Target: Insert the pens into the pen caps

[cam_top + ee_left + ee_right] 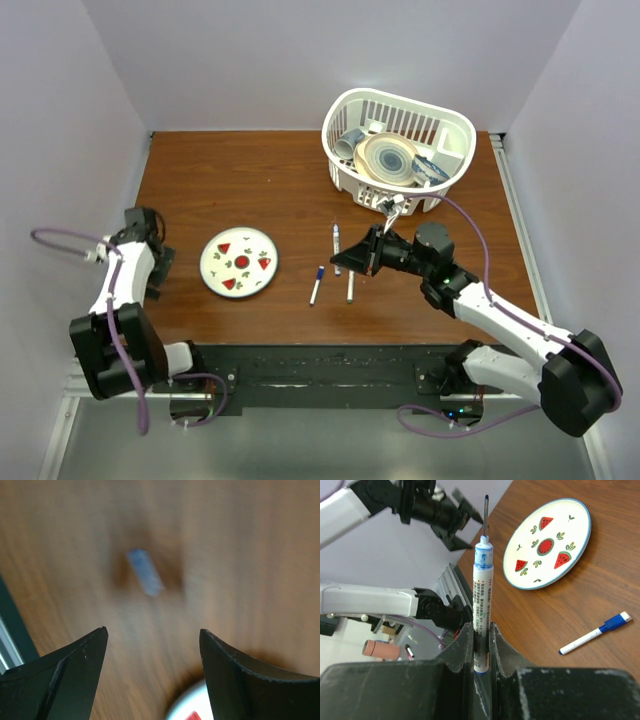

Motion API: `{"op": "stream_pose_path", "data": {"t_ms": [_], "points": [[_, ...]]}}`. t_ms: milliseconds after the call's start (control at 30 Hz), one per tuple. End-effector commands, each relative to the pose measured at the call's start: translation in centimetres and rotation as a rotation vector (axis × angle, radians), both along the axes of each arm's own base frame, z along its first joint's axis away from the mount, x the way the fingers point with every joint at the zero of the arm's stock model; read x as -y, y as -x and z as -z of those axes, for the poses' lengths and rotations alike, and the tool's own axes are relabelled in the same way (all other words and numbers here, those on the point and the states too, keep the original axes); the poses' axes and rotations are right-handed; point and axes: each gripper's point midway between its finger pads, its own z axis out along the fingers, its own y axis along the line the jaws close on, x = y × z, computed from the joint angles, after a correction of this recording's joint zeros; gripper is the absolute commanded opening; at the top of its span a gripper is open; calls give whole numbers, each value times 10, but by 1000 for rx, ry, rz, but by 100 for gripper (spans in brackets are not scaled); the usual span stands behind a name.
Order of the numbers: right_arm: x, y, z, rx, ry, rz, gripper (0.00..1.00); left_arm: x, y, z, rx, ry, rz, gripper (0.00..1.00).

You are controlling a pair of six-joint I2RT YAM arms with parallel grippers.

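Pens first — two of them lie flat on the brown counter, near its front edge and about in the middle. The left one, the capped pen, has a blue cap on its far end. Just right of it lies the second pen, and the two do not touch.

A bit further back, on the left, sits a round plate with red watermelon slices painted on it. Left of the plate is the left gripper. Its jaws are spread wide apart and have nothing in them. They hang low over the wood. Just in front of them lies a small bluish piece — too blurry to say what it is. The plate's rim peeks in close by the jaws.

Right of the middle is the right gripper. Its jaws are squeezed tight on the third pen, holding it by its back end. Its thin dark tip is bare and sticks out away from the jaws, with blue print just below the tip.

Far back on the right stands a white basket with dishes inside.
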Motion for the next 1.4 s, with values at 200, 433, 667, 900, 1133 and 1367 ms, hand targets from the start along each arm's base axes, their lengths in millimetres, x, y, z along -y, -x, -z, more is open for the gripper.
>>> {"op": "stream_pose_path", "data": {"t_ms": [200,433,667,900,1133,1367], "points": [[0,6,-31,79,-21,-29,0,-17,6,56,26,190,-112,75],[-2,5,-33,71,-35,-37,0,-30,-2,41,83,137,-112,72],[-7,6,-37,54,-60,-63,0,-54,5,13,159,-16,-211,63],[-5,8,-39,52,-70,-61,0,-49,23,33,46,21,-264,56],[-3,11,-43,51,-75,-56,0,-44,30,50,-32,56,-274,51],[-2,13,-49,62,-87,-56,0,-37,32,69,-66,98,-262,34]]}}
